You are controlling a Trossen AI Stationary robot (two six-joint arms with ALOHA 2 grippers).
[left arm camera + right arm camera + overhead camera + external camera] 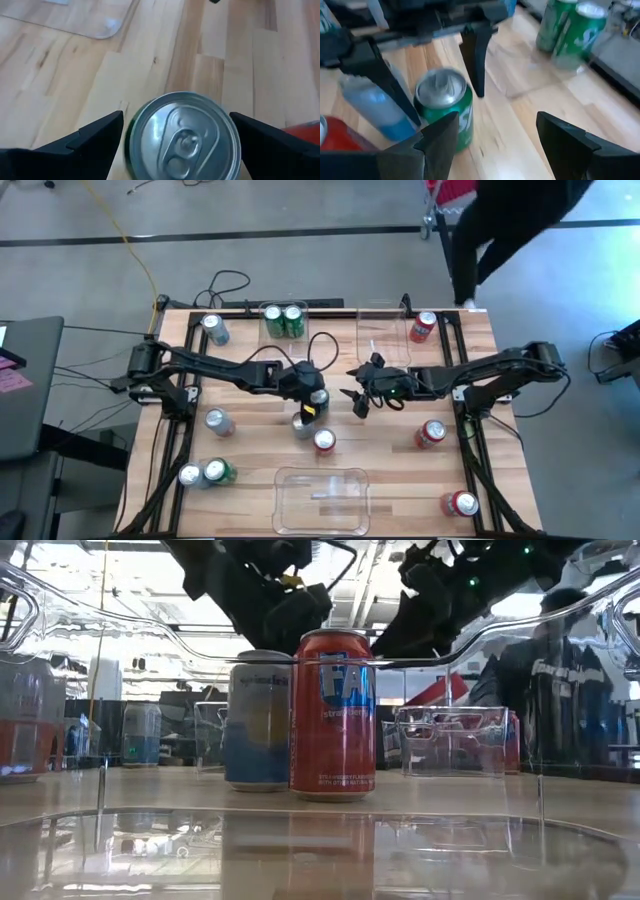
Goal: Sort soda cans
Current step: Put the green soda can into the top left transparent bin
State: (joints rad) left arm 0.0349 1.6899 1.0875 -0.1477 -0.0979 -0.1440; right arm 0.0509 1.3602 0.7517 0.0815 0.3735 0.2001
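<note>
Sorted: two green cans [283,320] in far bin [283,307], other far bin empty | Left gripper [175,145] spread around green can [182,135] | Right gripper [495,135] released, near | Rest scattered

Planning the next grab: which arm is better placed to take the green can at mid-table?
Left. Its open hand already has a finger on each side of the green can, directly above it. The right hand, also open, hangs beside the can, not around it.
</note>
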